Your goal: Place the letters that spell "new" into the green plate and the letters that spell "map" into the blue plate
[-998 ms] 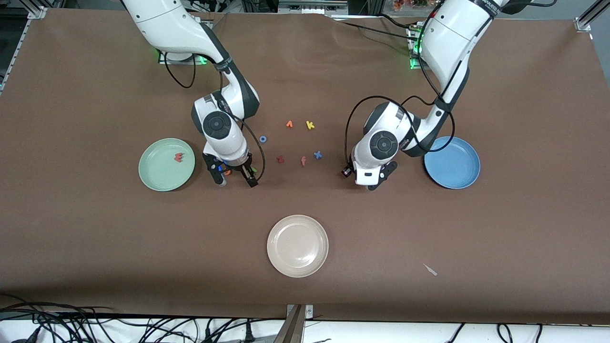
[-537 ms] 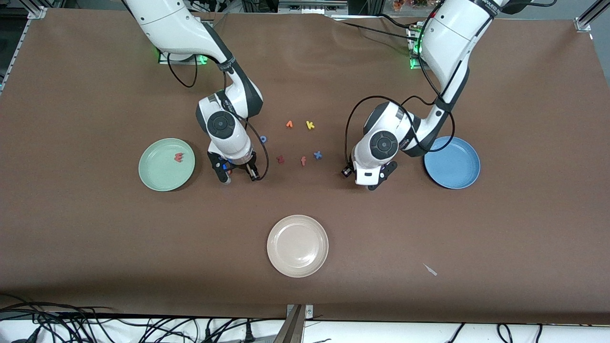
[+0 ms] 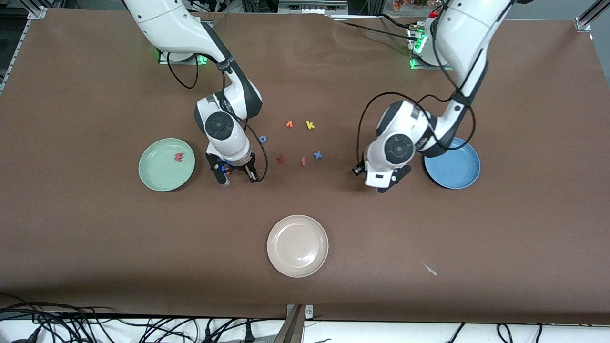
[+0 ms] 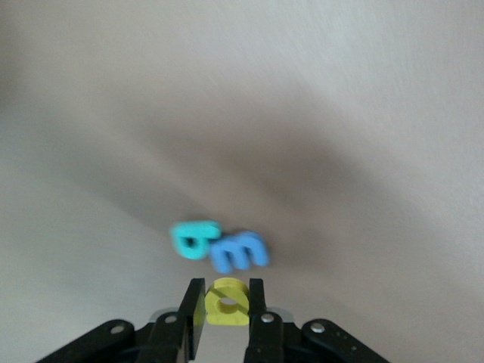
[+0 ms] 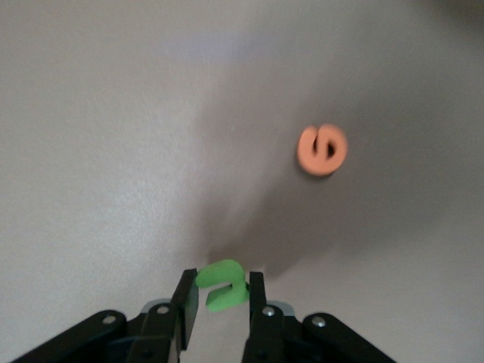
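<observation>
Plates numbering three are sitting on the tabletop [image 3: 95, 247]: green plate [image 3: 157, 176], blue plate [image 3: 452, 171], beige plate [image 3: 298, 246]. Right gripper [image 5: 219, 296] fingers are clamping the green n [image 5: 222, 286] between them, orange e [image 5: 323, 150] apart; left gripper [image 4: 225, 306] fingers are pinching the yellow letter [image 4: 226, 301].

Robotics lab, brown-covered table [image 3: 95, 267], aluminium framing [image 3: 35, 12] at corners, loose cables [image 3: 57, 328] along edge

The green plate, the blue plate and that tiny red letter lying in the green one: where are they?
green plate [image 3: 159, 178]: front view, bare floor of the dish.
blue plate [image 3: 455, 166]: front view, bare middle.
red w [image 3: 178, 157]: front view, letter's centre.
</observation>
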Action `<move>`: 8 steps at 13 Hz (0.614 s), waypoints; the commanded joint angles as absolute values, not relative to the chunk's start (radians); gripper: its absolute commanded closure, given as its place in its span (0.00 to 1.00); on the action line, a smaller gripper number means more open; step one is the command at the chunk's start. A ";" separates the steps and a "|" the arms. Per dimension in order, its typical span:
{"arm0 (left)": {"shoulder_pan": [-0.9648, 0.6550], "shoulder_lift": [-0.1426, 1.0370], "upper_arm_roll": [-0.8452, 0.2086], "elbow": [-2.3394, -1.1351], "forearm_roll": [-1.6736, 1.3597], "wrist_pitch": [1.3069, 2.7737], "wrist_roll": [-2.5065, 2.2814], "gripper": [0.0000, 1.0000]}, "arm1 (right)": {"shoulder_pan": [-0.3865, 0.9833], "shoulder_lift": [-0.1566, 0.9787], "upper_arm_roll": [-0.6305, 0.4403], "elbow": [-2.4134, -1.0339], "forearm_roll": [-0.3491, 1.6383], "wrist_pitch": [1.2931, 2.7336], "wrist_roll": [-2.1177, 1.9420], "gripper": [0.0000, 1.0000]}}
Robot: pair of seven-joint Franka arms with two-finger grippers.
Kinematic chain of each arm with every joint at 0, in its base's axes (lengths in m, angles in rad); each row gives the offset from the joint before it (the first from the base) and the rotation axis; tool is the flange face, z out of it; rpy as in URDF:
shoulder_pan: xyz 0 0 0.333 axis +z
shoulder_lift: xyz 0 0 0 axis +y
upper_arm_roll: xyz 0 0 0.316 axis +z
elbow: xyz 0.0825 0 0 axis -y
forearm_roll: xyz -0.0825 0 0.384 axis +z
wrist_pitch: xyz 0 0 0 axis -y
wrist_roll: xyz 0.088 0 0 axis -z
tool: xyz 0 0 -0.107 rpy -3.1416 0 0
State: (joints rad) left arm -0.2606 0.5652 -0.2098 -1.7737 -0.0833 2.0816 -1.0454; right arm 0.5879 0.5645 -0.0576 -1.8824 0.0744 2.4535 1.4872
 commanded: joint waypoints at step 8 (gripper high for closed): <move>0.035 0.537 -0.203 -1.773 0.032 1.933 -0.461 1.00 | 0.574 0.354 -0.417 -2.121 0.107 2.228 0.691 0.86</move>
State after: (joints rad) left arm 0.0067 0.5442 -0.1947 -1.7642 0.0089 1.9439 -0.5349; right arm 0.5613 0.3942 -0.3867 -2.0059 0.0853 2.1471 0.7748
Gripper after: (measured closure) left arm 0.727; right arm 0.687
